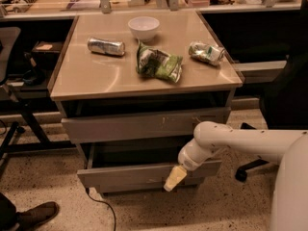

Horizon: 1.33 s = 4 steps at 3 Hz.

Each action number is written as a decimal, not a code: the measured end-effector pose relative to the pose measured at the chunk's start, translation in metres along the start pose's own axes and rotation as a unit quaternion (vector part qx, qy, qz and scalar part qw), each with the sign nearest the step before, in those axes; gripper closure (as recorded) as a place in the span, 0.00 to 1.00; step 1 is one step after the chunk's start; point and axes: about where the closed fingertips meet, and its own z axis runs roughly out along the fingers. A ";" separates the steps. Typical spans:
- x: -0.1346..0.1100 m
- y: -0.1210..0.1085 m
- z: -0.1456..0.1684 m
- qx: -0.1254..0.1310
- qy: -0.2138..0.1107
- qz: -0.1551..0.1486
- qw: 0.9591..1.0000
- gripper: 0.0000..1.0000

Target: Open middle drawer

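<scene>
This is an office-style robot lab, shown by a drawer cabinet (96,76) before a cluttered desk (57,6), a swivel chair base (251,166), a floor cable (105,205), and a robot arm's gripper (174,178) at the middle drawer (130,174).

Tabletop (96,78) carries bowl (144,27), silver can (106,46), greenish can (207,52), bag (159,64).

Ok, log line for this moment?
step: open middle drawer | middle drawer: partly pulled out | tool: low, at the drawer front, right of centre
</scene>
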 end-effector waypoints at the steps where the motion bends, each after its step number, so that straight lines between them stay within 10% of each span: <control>1: -0.001 -0.011 0.022 -0.015 0.016 0.003 1.000 0.00; 2: 0.010 -0.015 0.037 -0.026 0.034 0.008 0.999 0.00; 4: 0.012 -0.015 0.038 -0.027 0.037 0.009 0.999 0.40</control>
